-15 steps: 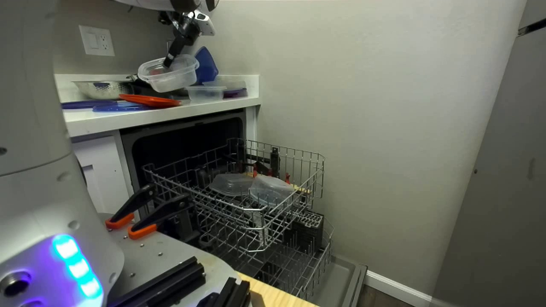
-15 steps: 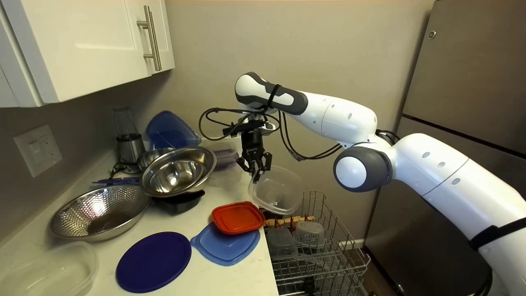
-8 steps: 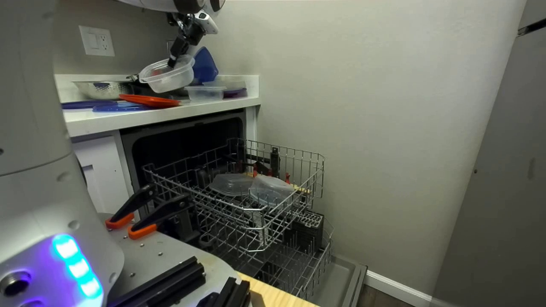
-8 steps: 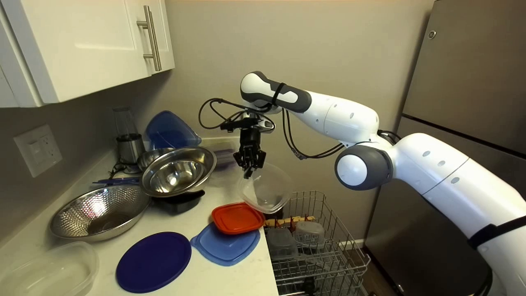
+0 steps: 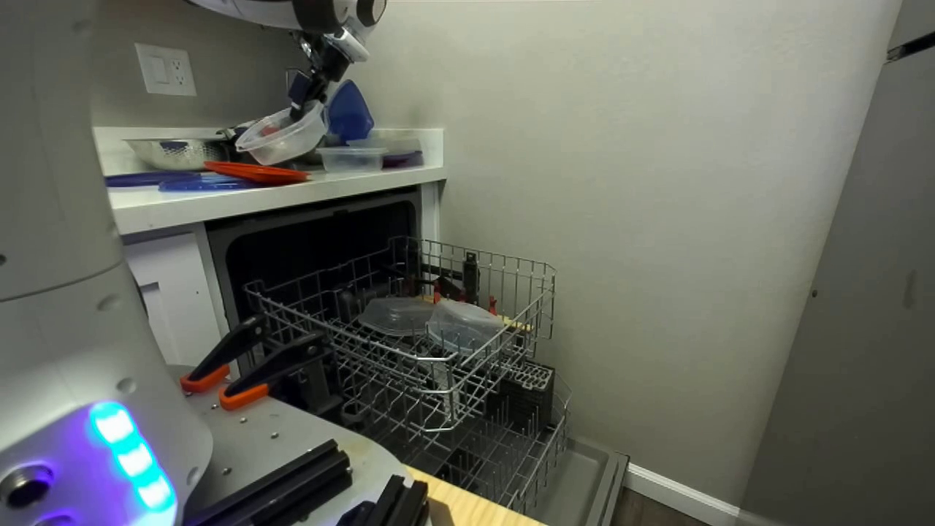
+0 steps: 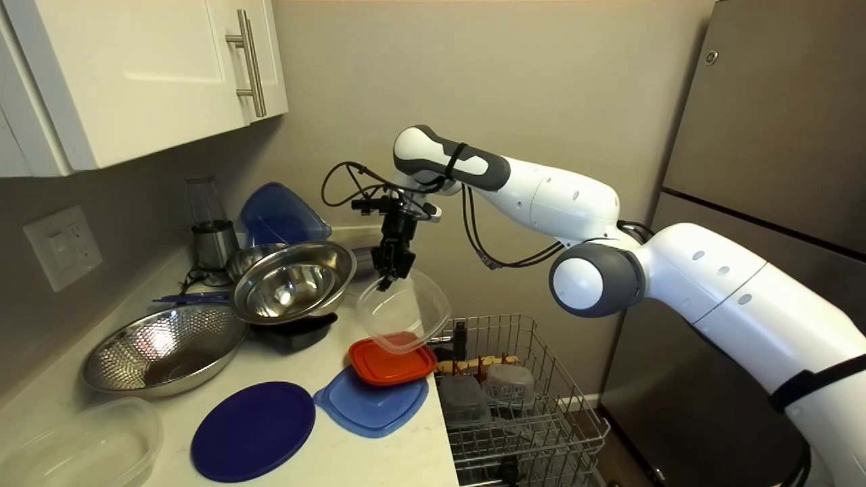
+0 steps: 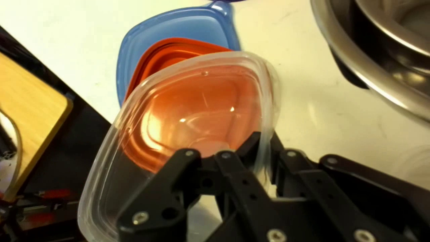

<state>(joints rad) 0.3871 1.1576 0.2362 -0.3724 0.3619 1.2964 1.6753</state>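
Over the counter (image 6: 379, 460), the jaws grip a tilted clear container (image 6: 406, 308) — by its rim.

- Gripper (image 7: 264, 148): black, dotted with silver screw heads (image 7: 140, 217).
- Square lid (image 6: 389, 370): plain orange-red.
- Held container (image 6: 406, 311): clear, tinted orange-red where the square lid shows through.
- Lid beneath it (image 6: 372, 414): light blue.
- Round lid (image 6: 254, 431): deep violet-blue.
- Colander (image 6: 132, 345): silver, speckled all over with small dots.
- Large bowl (image 6: 344, 267): plain shiny silver.
- Counter (image 6: 352, 467): white.
- Arm (image 6: 575, 189): white with dark grey sections.
- Clamps (image 5: 274, 368): black with orange tips (image 5: 243, 396).
- Wall (image 6: 507, 67): plain greyish beige.
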